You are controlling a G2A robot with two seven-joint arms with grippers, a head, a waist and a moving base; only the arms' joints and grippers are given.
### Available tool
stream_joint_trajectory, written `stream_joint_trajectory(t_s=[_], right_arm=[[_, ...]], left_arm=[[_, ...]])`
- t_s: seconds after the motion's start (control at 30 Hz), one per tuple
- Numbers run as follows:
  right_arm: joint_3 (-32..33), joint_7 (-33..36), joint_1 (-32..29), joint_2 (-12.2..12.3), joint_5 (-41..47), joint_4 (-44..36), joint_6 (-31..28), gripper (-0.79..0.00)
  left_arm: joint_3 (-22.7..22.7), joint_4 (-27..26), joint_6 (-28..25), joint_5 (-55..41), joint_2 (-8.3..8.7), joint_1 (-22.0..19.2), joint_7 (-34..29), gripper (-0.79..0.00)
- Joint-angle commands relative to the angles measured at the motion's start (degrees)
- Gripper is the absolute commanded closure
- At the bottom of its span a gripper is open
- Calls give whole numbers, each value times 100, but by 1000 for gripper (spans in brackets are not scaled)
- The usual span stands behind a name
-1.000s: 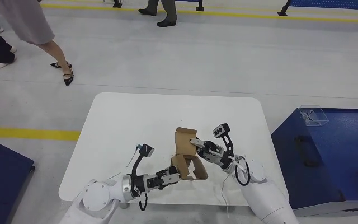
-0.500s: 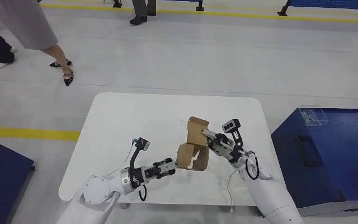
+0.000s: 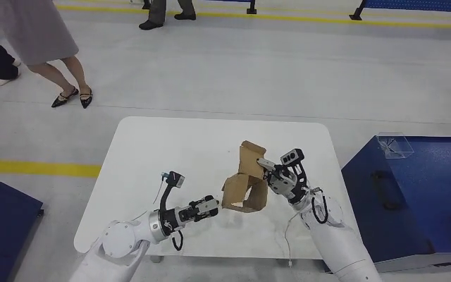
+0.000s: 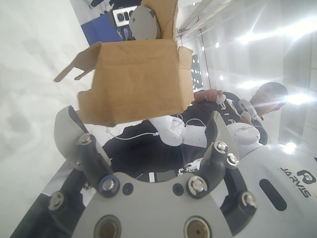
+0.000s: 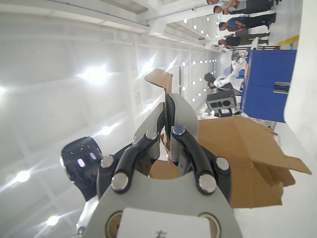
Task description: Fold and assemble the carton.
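A brown cardboard carton hangs half-formed in the air above the table's front middle, one flap sticking up and the side toward the front open. My right gripper is shut on the carton's upper flap, pinching the cardboard edge between its fingers. My left gripper sits just to the left of the carton, open, with nothing between its fingers. In the left wrist view the carton hangs a short way ahead of the open jaws, apart from them.
The white table has bare room at the back and left. A blue cabinet stands right of the table, with a small clear holder on its corner. People walk on the floor beyond.
My left gripper stayed open beside the carton. My right gripper carried the carton right and a little back, tilting it more upright.
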Motion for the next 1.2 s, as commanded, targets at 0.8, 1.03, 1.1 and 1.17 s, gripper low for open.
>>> stream_joint_trajectory(t_s=[0.8, 1.03, 1.1, 1.17], right_arm=[[128, -1628, -235, -135, 3721, -258, 4560, 0], [126, -1703, -306, -153, 3658, -332, 4561, 0], [112, -1677, -331, -157, 3542, -357, 4499, 0], [87, -1641, -359, -166, 3488, -360, 4452, 0]], left_arm=[[219, -726, 1217, 12203, -308, 733, 8215, -785], [362, -602, 1848, 12618, -336, 653, 8420, -785], [400, -609, 1917, 12606, -348, 632, 8387, -785], [427, -634, 1997, 12667, -356, 604, 8316, -785]])
